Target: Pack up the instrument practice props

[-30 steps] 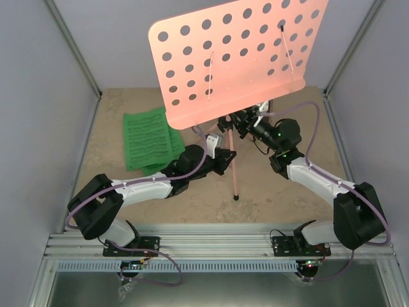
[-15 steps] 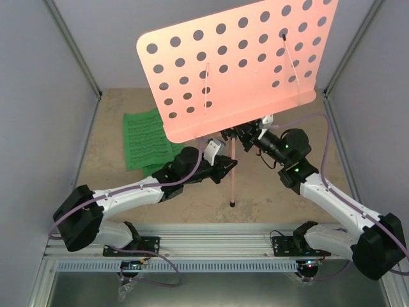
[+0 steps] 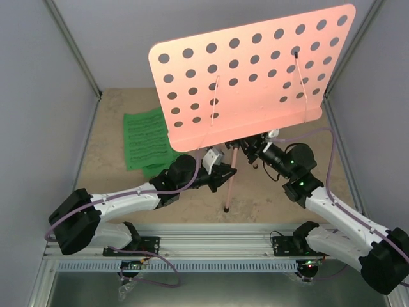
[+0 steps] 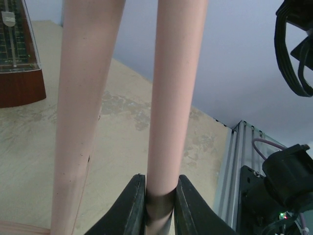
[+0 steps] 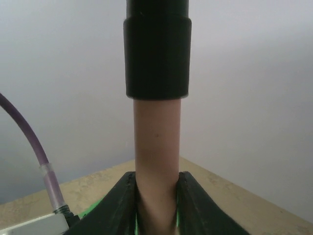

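I see pale grey walls [image 3: 38,96] boxing in sandy, mottled tabletop [image 3: 108,121]; aluminium rail [image 3: 211,246] along near edge. Pink music stand [image 3: 255,70] tilted, perforated desk high above both hands. Green sheet-music pages [image 3: 144,137] flat on tabletop, beyond left gripper [image 3: 220,176]. Metronome [image 4: 17,58] upright on tabletop, past left fingers. Left gripper clamped on pink tube, probably a leg. Right gripper [image 3: 252,146] clamped on stand's tube just under black collar [image 5: 156,49].

Three items noted, all out in the open.
Pink music stand [image 3: 249,77]: hole-punched desk tilted, face up. Green sheet-music pages [image 3: 146,137] lie flat to its left. Brown pyramid metronome [image 4: 17,54] stands upright.
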{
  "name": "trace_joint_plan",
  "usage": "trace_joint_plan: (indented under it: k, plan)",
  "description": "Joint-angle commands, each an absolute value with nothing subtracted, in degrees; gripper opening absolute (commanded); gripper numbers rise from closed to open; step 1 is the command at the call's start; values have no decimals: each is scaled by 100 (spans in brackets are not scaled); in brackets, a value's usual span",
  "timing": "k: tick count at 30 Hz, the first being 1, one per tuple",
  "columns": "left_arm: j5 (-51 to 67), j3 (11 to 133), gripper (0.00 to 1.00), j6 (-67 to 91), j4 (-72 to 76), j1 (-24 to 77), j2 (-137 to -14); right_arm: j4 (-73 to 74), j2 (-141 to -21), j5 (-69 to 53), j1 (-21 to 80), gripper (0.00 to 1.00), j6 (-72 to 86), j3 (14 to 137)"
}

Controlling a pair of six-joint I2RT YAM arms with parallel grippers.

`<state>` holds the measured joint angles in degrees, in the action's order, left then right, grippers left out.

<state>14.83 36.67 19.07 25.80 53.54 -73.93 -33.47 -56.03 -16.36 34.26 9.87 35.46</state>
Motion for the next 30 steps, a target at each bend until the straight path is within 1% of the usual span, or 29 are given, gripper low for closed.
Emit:
trace_joint_plan:
  k: [1, 4, 6, 14, 19, 23, 30]
  plan:
    - [1336, 3411, 0, 2307, 3941, 5186, -6978, -3128, -5268, -1487, 3340, 29, 933, 3254]
    - [1462, 3338, 0, 2262, 3962, 5186, -6983, -3087, -5000, -1393, 3340, 47, 1009, 3105]
    - [1481, 3328, 0, 2215, 3964, 5186, -6974, -3076, -4806, -1322, 3340, 58, 1087, 2971]
    - [1554, 3309, 0, 1924, 3940, 5184, -6935, -3242, -3981, -1112, 3331, 84, 1353, 2113]
    - [1619, 3306, 0, 1720, 4006, 5186, -6932, -3492, -3819, -1100, 3314, 92, 1594, 1784]
    - [1655, 3251, 0, 1683, 4019, 5186, -6969, -3750, -4078, -1355, 3306, 97, 1732, 1768]
    - [1646, 3080, 0, 1608, 4089, 5194, -6964, -3729, -4698, -1725, 3309, 98, 1638, 2188]
